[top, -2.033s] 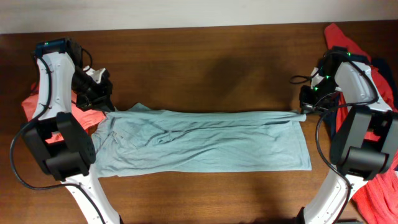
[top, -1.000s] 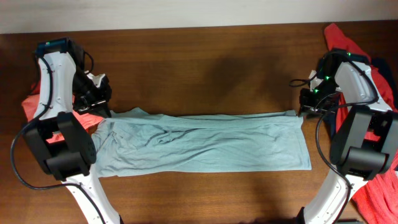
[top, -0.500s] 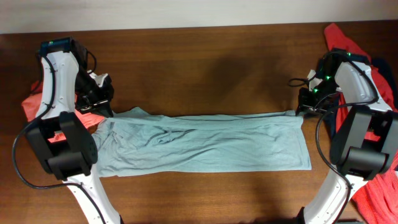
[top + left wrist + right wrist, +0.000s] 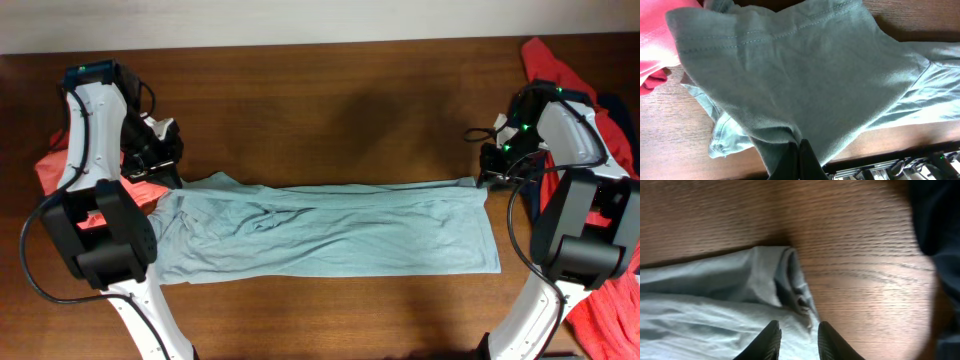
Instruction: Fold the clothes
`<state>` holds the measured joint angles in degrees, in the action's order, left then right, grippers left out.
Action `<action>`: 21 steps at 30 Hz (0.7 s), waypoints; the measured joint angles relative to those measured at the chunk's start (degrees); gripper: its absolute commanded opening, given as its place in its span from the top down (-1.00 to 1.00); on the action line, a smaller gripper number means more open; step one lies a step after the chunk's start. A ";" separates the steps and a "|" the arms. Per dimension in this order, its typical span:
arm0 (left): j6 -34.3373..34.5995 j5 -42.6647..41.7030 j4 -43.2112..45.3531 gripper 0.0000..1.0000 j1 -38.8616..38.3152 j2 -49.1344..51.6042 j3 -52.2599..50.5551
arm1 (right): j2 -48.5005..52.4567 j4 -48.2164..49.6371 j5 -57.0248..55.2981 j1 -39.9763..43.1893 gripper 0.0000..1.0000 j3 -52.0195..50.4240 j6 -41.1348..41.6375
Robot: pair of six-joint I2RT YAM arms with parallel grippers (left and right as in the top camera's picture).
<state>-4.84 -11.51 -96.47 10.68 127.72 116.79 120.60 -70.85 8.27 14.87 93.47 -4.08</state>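
L end effector [image 4: 797, 151] pinches T-shirt [image 4: 330, 230]; R end effector [image 4: 797, 326] spread.

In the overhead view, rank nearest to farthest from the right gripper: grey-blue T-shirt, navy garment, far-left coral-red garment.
1. grey-blue T-shirt, its corner beside the right gripper.
2. navy garment, at the right edge.
3. coral-red garment, far left.

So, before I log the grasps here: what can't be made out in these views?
- Left gripper: in the left wrist view the T-shirt drapes over its fingers, with both dark fingers showing, closed together; overhead, it shows beside its arm. Grip unconfirmed.
- Right gripper: open over the T-shirt's corner; contact unclear in the right wrist view.
- Coral-red garment: mostly under the left arm, overhead.
- Navy garment: blurred, cut by the frame's edge.
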 measured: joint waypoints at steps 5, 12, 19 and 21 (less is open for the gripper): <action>0.00 0.00 0.02 0.99 0.00 0.00 0.00 | 0.00 0.20 -1.77 0.00 0.48 0.00 -0.04; 0.00 0.00 0.02 1.00 0.00 0.00 0.00 | 0.00 0.04 -1.99 0.00 0.51 0.00 -0.20; 0.00 0.00 0.02 1.00 0.00 0.00 0.00 | 0.00 -0.31 -1.99 0.00 0.50 -0.46 -0.22; 0.00 0.00 0.02 0.99 0.00 0.00 0.00 | 0.00 -0.28 -1.90 0.00 0.50 -0.81 -0.22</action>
<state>-4.84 -11.51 -96.44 10.68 127.72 116.79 120.60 -71.13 6.37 14.87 92.66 -4.29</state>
